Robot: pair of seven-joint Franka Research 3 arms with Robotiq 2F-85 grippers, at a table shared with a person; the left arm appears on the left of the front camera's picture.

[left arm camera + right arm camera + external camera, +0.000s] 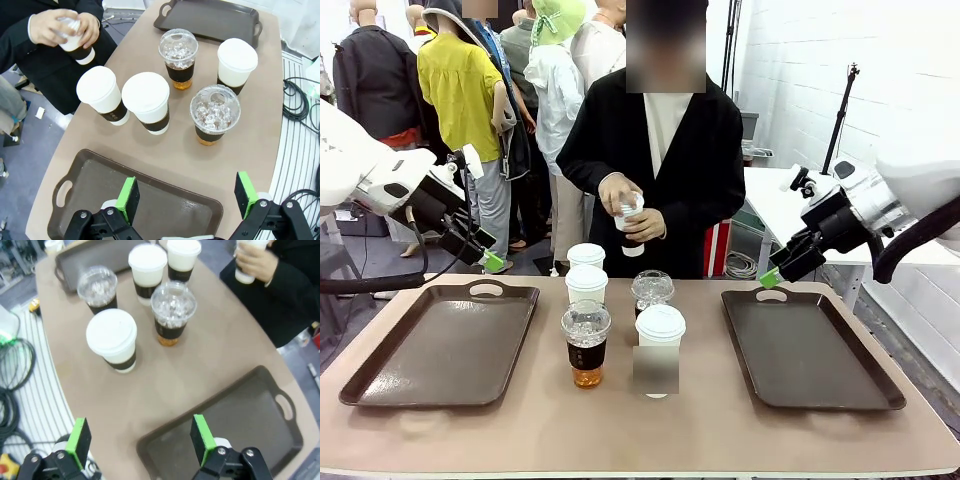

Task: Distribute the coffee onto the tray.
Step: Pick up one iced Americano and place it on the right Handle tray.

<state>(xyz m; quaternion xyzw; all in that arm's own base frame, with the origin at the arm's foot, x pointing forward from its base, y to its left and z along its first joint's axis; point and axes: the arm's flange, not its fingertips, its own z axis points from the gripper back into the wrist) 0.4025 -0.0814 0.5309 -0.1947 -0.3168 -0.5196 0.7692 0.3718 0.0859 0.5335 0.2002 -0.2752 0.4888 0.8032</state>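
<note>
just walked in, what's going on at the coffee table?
Nothing is on a tray yet. Three white-lidded cups and two dome-lidded iced cups stand clustered mid-table between the left tray and the right tray. The person across the table holds a sixth cup in both hands. The left gripper and right gripper hang open, each near its own tray's far edge, holding nothing.
</note>
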